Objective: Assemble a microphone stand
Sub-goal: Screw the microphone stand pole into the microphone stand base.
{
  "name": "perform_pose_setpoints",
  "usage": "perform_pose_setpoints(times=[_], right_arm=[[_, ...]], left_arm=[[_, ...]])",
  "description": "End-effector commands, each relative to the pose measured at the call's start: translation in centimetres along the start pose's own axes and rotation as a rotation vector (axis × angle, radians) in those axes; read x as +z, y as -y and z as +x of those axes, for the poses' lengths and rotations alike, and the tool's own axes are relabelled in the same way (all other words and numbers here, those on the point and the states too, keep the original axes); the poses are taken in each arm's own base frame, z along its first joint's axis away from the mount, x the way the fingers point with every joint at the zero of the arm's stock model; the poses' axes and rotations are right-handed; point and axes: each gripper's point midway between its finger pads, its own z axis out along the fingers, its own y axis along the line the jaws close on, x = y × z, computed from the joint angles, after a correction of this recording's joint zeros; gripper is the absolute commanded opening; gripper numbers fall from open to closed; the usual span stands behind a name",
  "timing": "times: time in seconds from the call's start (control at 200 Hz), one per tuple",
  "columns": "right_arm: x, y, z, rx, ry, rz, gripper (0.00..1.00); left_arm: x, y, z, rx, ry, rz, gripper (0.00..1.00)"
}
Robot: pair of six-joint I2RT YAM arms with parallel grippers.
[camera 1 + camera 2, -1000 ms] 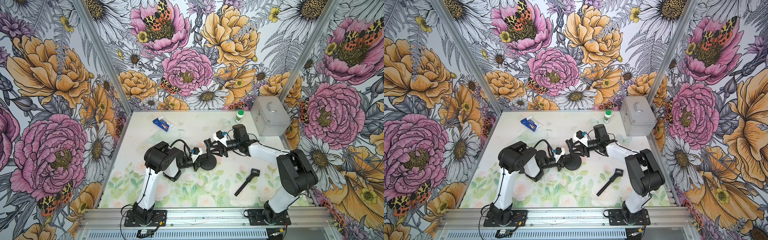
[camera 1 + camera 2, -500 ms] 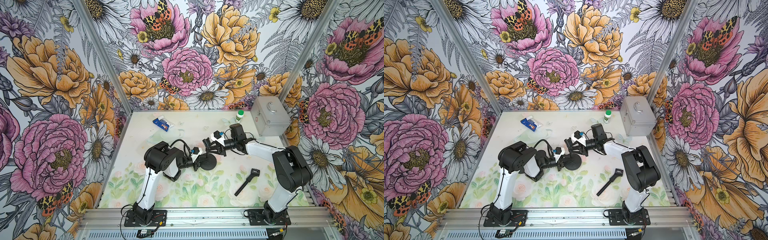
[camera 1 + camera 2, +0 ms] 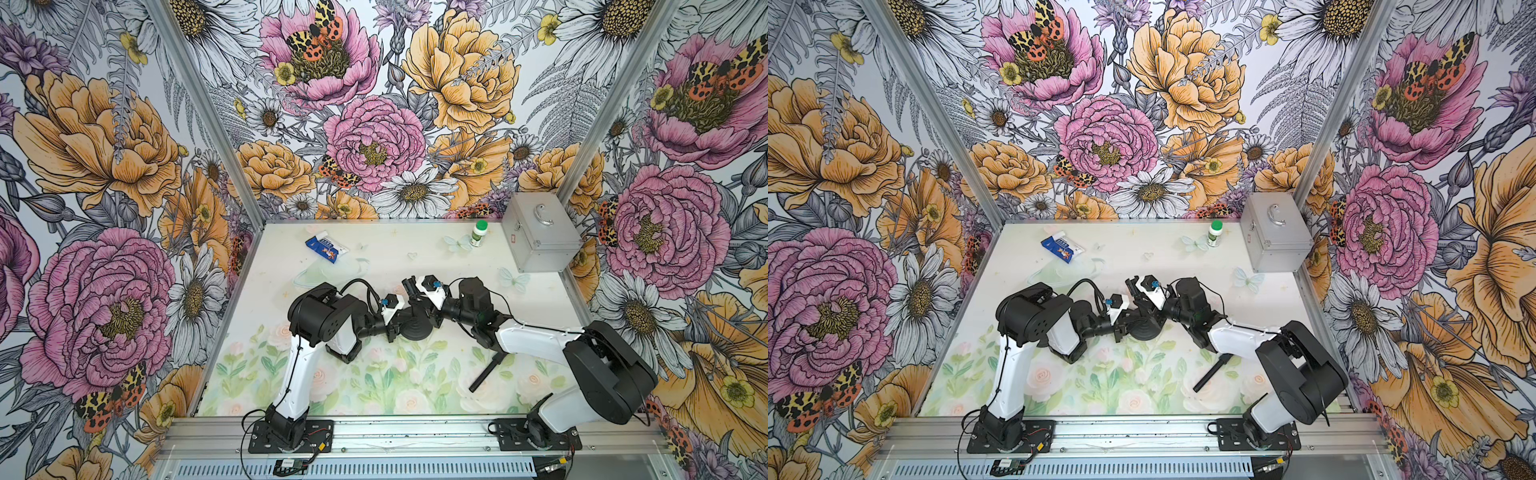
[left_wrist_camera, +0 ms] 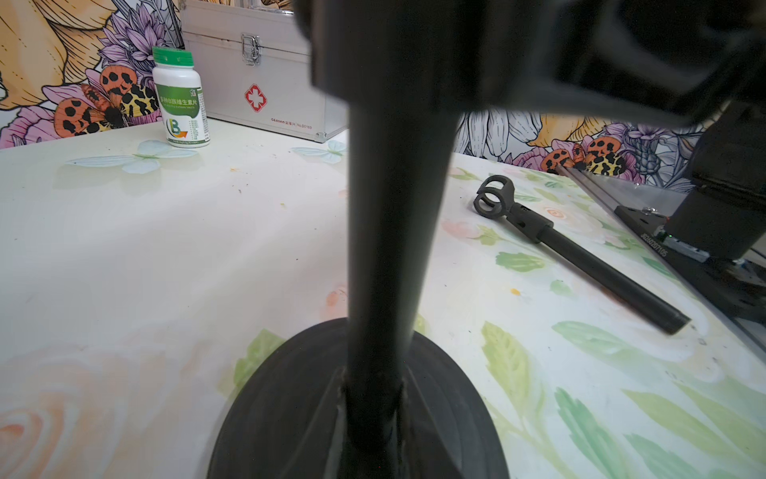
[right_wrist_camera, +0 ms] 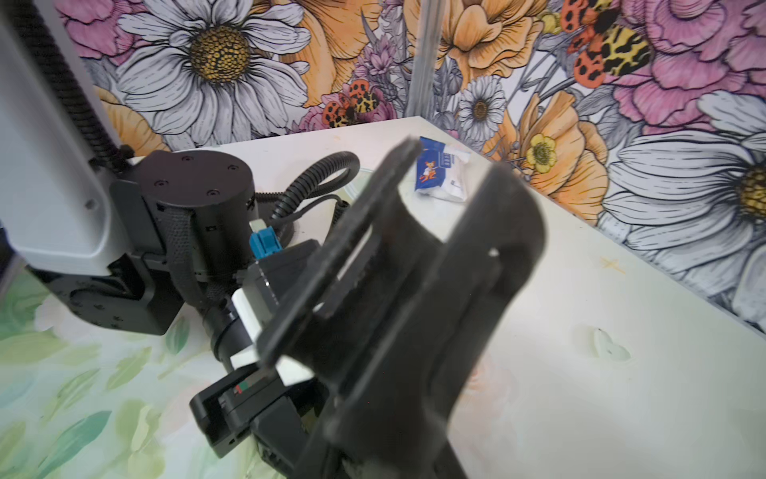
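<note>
Left gripper point(image 3: 392, 331) is clamped low on the upright post point(image 4: 389, 249), just above its round base point(image 4: 282, 414); right gripper point(image 3: 417, 309) grips the post's top; the clip rod point(image 4: 580, 257) lies flat on the table point(image 4: 207, 249), apart from both.

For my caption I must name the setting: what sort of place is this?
Probably a robot test cell, not a home: two arms bolted to an aluminium rail, printed floral walls around a tabletop, and props like a first-aid case.
</note>
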Motion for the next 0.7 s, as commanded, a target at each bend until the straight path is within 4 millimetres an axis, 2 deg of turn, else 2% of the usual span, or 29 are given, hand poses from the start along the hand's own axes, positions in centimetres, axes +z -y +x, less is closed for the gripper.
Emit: perform_pose_setpoints(times=[0.0, 0.1, 0.185, 0.27, 0.335, 0.43, 0.535, 0.695], right_arm=[[-1.1, 5.0, 2.2, 0.103, -0.028, 0.448, 0.00], [-0.2, 3.2, 2.1, 0.088, -0.019, 0.415, 0.00], [0.8, 1.5, 1.3, 0.049, -0.004, 0.306, 0.00], [1.1, -1.9, 0.7, -0.077, 0.021, 0.067, 0.29], [0.6, -3.3, 0.5, -0.129, 0.041, -0.084, 0.38], [-0.5, -3.6, 0.8, -0.119, 0.039, -0.265, 0.42], [-1.8, -3.5, 1.7, -0.131, -0.039, -0.468, 0.43], [-2.3, -2.4, 0.3, -0.111, -0.039, -0.591, 0.44]], left_arm=[[-0.7, -0.6, 4.3, -0.131, -0.098, -0.056, 0.22], [-0.7, -0.9, 4.0, -0.129, -0.091, -0.061, 0.22], [-0.9, -1.1, 4.0, -0.133, -0.091, -0.072, 0.22], [-0.8, -0.7, 4.2, -0.125, -0.098, -0.060, 0.22], [-0.7, -0.7, 3.9, -0.111, -0.092, -0.056, 0.22], [-0.9, -0.7, 3.9, -0.115, -0.092, -0.063, 0.22], [-0.5, -0.1, 4.0, -0.106, -0.095, -0.031, 0.22], [-0.8, -0.2, 3.8, -0.101, -0.093, -0.048, 0.22]])
